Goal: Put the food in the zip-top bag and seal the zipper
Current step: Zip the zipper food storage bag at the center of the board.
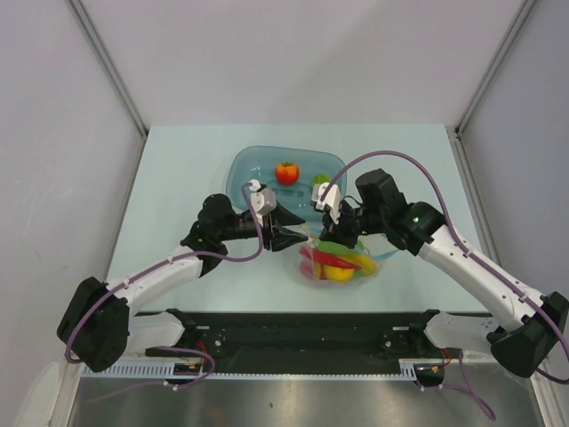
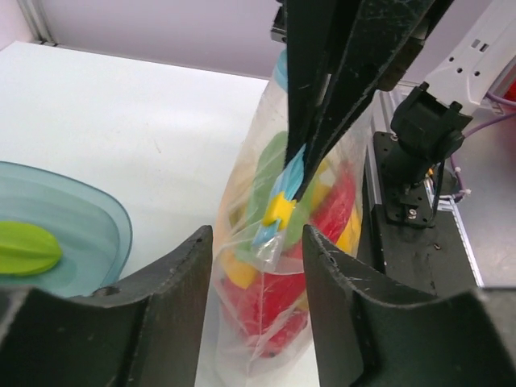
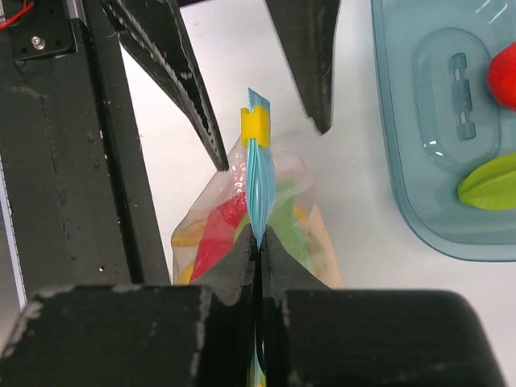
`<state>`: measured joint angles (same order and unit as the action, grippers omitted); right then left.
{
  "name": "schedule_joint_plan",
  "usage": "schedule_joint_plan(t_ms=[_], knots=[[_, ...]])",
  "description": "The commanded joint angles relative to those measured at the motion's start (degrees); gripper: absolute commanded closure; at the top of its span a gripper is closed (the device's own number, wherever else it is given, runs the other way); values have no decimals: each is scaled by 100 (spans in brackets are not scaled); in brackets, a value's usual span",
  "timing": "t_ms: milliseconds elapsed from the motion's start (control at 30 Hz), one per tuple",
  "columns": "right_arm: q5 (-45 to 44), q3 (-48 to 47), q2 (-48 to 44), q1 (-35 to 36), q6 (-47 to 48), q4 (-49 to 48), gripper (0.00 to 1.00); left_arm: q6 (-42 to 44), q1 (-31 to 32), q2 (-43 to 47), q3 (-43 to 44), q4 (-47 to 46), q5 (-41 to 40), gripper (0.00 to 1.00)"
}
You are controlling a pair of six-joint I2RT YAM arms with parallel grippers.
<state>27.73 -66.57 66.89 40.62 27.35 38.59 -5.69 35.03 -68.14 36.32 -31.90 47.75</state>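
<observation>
The zip-top bag (image 1: 340, 265) stands on the table just in front of the tray, a little right of the middle, between the two arms. It is clear and wrinkled, and the food (image 2: 274, 298) shows through it as red, yellow and green pieces packed close together. Its zipper (image 3: 256, 177) is a thin light blue strip that runs upward along the mouth, with a small yellow slider (image 3: 254, 122) near one end. The right gripper (image 3: 260, 242) is pressed closed on this strip, with no gap between its fingers. The left gripper (image 2: 258, 238) has its jaws wide apart, and the slider end of the bag lies between them; I cannot tell if they touch the plastic. Behind the bag, the blue-green tray (image 1: 253, 165) holds a red tomato (image 1: 286, 172) and a green starfruit (image 1: 320, 181), apart from each other. The table (image 1: 178, 178) is pale, smooth and matte. A black rail (image 1: 302, 329) runs along its near edge, and plain grey-white walls (image 1: 293, 53) with metal posts close the space on three sides.
</observation>
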Motion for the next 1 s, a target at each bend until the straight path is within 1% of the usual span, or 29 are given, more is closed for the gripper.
schedule_joint_plan(t_ms=[0, 33, 67, 133, 167, 233, 267, 300, 400, 433, 500, 533, 600, 633, 667, 800, 967], knots=[[207, -111, -264, -45, -160, -581, 100, -46, 153, -103, 121, -265, 165, 53], [207, -102, -273, -54, -169, -589, 100, -63, 154, -164, 148, -255, 156, 55], [207, -85, -299, -63, -178, -589, 100, -81, 154, -191, 156, -255, 165, 60], [224, -58, -326, -89, -195, -624, 100, -72, 154, -270, 183, -255, 200, 66], [251, -41, -378, -116, -221, -651, 100, -81, 154, -287, 192, -247, 209, 73], [277, -15, -405, -125, -204, -677, 100, -98, 154, -296, 227, -255, 165, 82], [286, -14, -414, -125, -169, -651, 100, -99, 154, -288, 236, -281, 174, 94], [286, -32, -405, -107, -117, -599, 100, -90, 154, -270, 253, -290, 165, 100], [233, -146, -327, -90, -38, -519, 72, -125, 189, -235, 306, -247, 200, 100], [233, -268, -300, -81, -20, -502, 52, -38, 198, -226, 349, -194, 235, 100], [216, -383, -247, -55, -54, -536, 38, 251, 233, -165, 394, 43, 218, 100], [207, -453, -238, -37, -90, -589, 35, 375, 259, -139, 463, 270, 209, 100], [189, -550, -194, 68, -116, -660, 37, 734, 294, -68, 525, 473, 191, 100], [181, -620, -177, 104, -134, -686, 41, 806, 303, -33, 552, 553, 191, 100], [181, -656, -159, 147, -151, -764, 41, 859, 312, 2, 543, 597, 209, 100], [233, -735, -54, 271, -143, -879, 52, 1263, 365, 64, 640, 887, 191, 100], [233, -805, 183, 306, 50, -687, 57, 1264, 382, 116, 693, 914, 182, 100]])
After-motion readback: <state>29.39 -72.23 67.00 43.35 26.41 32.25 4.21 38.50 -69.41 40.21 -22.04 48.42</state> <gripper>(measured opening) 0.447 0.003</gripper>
